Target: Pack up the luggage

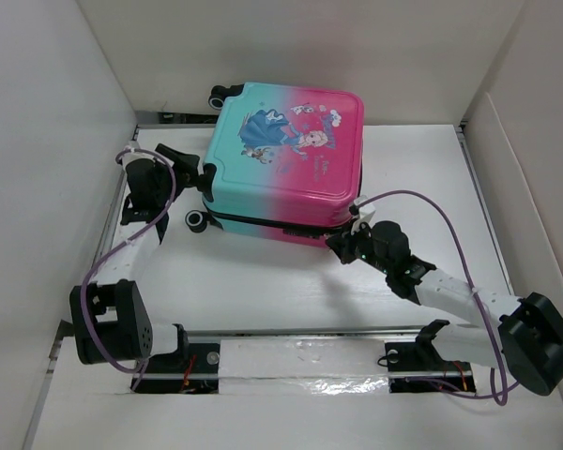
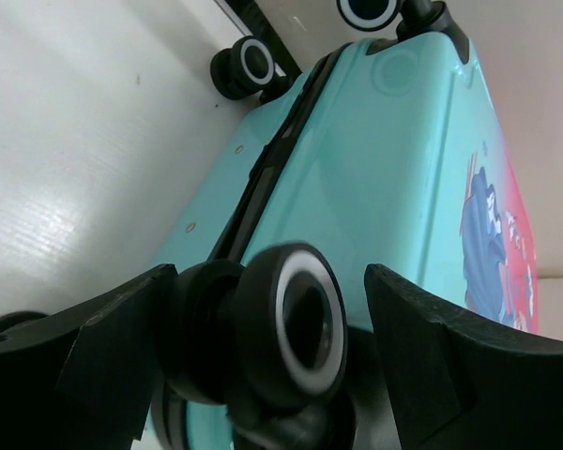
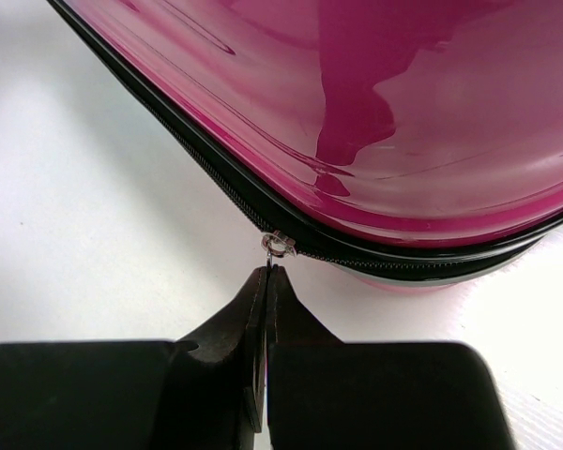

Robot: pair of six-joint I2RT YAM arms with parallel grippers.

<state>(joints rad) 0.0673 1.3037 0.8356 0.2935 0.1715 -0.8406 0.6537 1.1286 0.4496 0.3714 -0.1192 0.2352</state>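
While looking down from above, finds the luggage [image 1: 286, 164] lying flat on the white table [image 1: 291, 291], toward the far wall and a little left of middle. Lies printed face up, teal end to the left, pink end to the right, both shell halves together. Carries black wheels on the teal end.

At the near-left corner of that end, meets the left gripper [image 2: 270, 281], spread wide to either side of one wheel [image 2: 296, 328]. Leaves a clear gap between that wheel and one finger [image 2: 450, 347]; cannot tell whether the other finger [image 2: 103, 347] touches the wheel's mount.

At the near edge of the pink end, finds the right gripper [image 3: 267, 277] pressed together, tips just under the small metal zipper pull [image 3: 278, 246]. Hangs that pull from the black zipper [image 3: 206, 183], which runs between the two halves. Cannot tell whether the pull's thin tab is pinched or only touched — too small to judge.
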